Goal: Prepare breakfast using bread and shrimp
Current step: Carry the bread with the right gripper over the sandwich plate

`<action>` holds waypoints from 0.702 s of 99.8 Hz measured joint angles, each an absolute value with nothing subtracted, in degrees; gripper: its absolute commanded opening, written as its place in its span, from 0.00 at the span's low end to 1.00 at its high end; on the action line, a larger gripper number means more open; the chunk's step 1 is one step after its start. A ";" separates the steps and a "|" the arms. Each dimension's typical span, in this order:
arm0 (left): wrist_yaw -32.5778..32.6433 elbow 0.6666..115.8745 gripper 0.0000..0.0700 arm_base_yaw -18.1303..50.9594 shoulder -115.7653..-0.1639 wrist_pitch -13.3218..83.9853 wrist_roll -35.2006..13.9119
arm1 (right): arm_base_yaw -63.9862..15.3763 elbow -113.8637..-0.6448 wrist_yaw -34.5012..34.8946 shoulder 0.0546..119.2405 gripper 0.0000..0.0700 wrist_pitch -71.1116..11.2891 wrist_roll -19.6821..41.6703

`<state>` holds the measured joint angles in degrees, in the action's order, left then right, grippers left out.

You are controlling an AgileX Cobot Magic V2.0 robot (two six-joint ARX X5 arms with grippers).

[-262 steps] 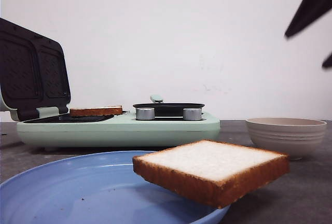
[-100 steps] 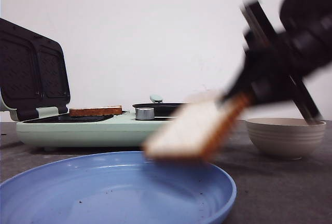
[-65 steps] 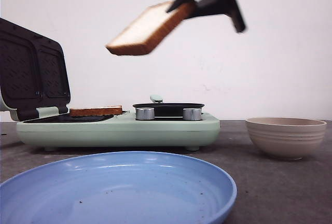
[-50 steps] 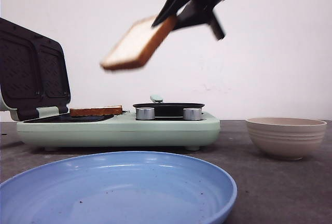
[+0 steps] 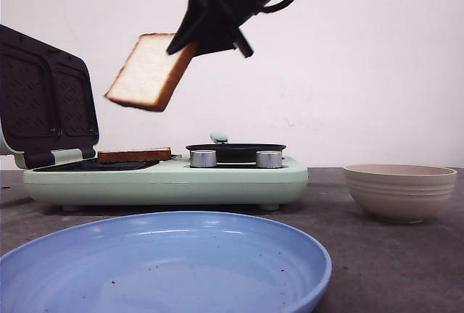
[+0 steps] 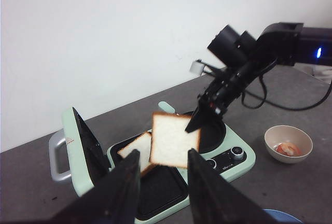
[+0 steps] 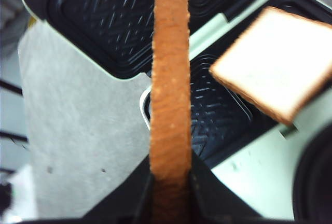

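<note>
**Q:** Two slices of bread are in view; which one do you carry, and where does the other lie?

**A:** Your right gripper (image 5: 190, 41) pinches the carried slice (image 5: 150, 71) by one crust edge, fingers pressed against both faces. It hangs tilted in the air above the open sandwich maker (image 5: 167, 175). The other slice (image 6: 136, 150) lies askew across the far pocket of the grill plate (image 7: 218, 112).

**Q:** How do you set it down well?

**A:** Level the slice first, since it droops steeply from its pinched edge. Lower it over the bare pocket beside the resting slice, well clear of the raised lid (image 5: 45, 96), and release only once it is low over the ribs.

**Q:** And the rest?

**A:** Your left gripper (image 6: 158, 182) hangs well back, fingers spread and holding nothing. The shrimp (image 6: 287, 149) waits in the beige bowl (image 6: 303, 154), near the appliance.
</note>
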<state>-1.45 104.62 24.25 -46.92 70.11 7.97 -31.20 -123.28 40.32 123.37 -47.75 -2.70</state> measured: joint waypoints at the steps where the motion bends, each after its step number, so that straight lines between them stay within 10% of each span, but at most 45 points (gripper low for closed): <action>1: -1.45 104.62 0.15 24.25 -46.92 70.11 7.97 | -31.29 -123.31 40.32 123.52 0.00 -47.64 -3.05; 70: -1.45 104.62 0.15 24.25 -46.92 70.13 7.97 | -35.53 -123.28 40.40 128.29 0.01 -42.13 -21.28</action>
